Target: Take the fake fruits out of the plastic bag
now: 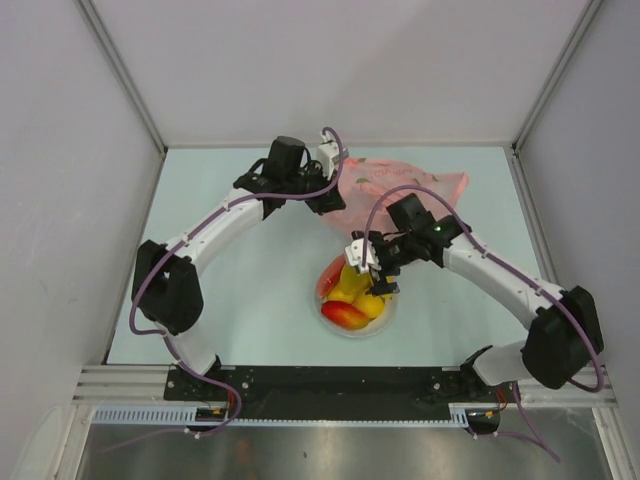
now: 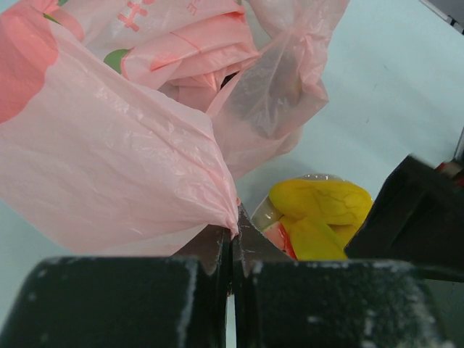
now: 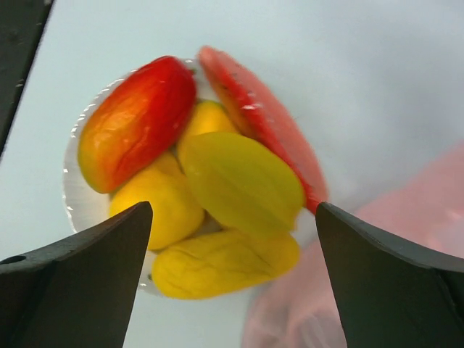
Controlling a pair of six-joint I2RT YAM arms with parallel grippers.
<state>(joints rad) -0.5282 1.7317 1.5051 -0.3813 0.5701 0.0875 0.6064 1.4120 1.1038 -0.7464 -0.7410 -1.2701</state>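
Left gripper [image 2: 232,243]: jaws together, pinching a fold of the pink bag [image 2: 109,159], which lies far of centre. Its contents can't be made out through the crinkled film. Right gripper [image 3: 232,210] is spread wide with nothing between, over the plate [image 3: 72,196] just near of the bag. On the plate are a mango [image 3: 134,123], a slice [image 3: 261,123] and yellow fruits [image 3: 239,181] — the lowest are partly covered, and part of the plate's far right side is cut off by the fingers.

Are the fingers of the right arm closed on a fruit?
No, the right fingers stand wide apart, and the fake fruits lie on the plate below.
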